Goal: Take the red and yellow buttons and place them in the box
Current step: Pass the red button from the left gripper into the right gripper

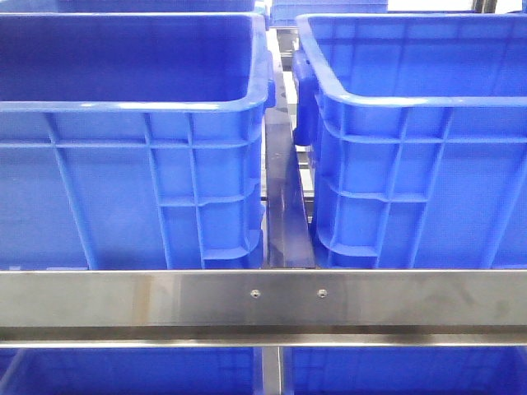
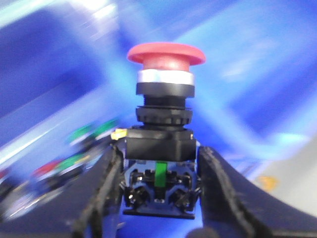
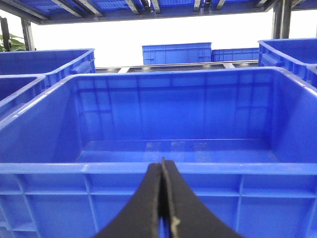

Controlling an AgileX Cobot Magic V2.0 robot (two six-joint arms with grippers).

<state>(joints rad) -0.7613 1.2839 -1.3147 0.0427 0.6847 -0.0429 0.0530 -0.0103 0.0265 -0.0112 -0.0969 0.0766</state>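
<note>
My left gripper [image 2: 159, 157] is shut on the black base of the red button [image 2: 166, 53], which stands upright between the fingers with its glossy mushroom cap and silver collar away from the camera. Most of what lies behind it is blurred blue crate wall. A small orange-yellow smear [image 2: 267, 182] lies on a pale surface; I cannot tell whether it is the yellow button. My right gripper [image 3: 162, 167] is shut on nothing, just in front of the near rim of a large blue box [image 3: 74, 167] whose inside holds nothing. Neither gripper shows in the front view.
Two big blue crates [image 1: 123, 107] [image 1: 428, 99] stand side by side behind a steel rail [image 1: 263, 300], with a narrow gap between them. More blue crates [image 3: 176, 52] stand farther back. Blurred green and red pieces [image 2: 74, 161] lie beside the left gripper.
</note>
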